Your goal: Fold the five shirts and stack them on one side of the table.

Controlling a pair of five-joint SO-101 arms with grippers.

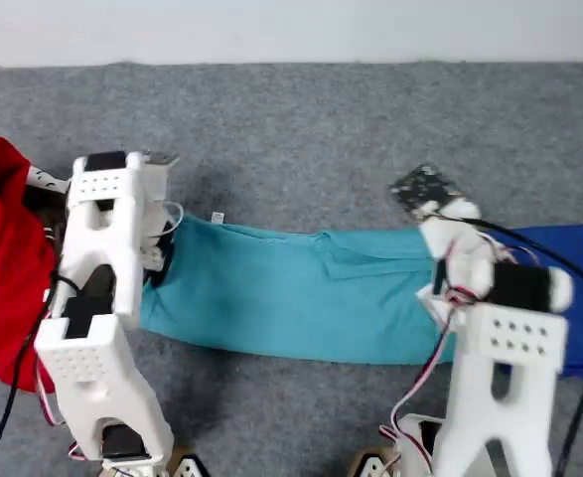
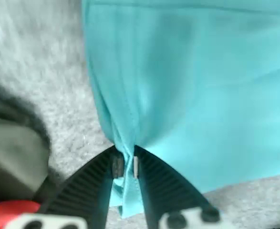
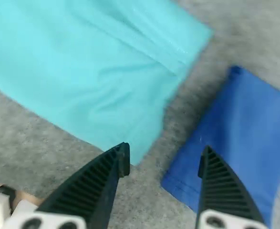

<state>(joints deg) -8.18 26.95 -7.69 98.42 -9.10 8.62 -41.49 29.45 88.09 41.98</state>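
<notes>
Left pincer (image 2: 125, 167) clamped on teal shirt (image 2: 192, 95), right pincer (image 3: 164, 161) apart by blue shirt (image 3: 235, 129), high view adds red shirt (image 1: 3, 248) beside left arm (image 1: 102, 248)

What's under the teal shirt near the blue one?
Grey mat shows between the teal shirt and the blue shirt at that corner, so no overlap there. Anything beneath the teal fabric itself is covered.

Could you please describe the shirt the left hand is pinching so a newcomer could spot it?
On the grey table, between the two arms, lies a long strip: the teal shirt. A red shirt and a blue shirt flank it.
</notes>
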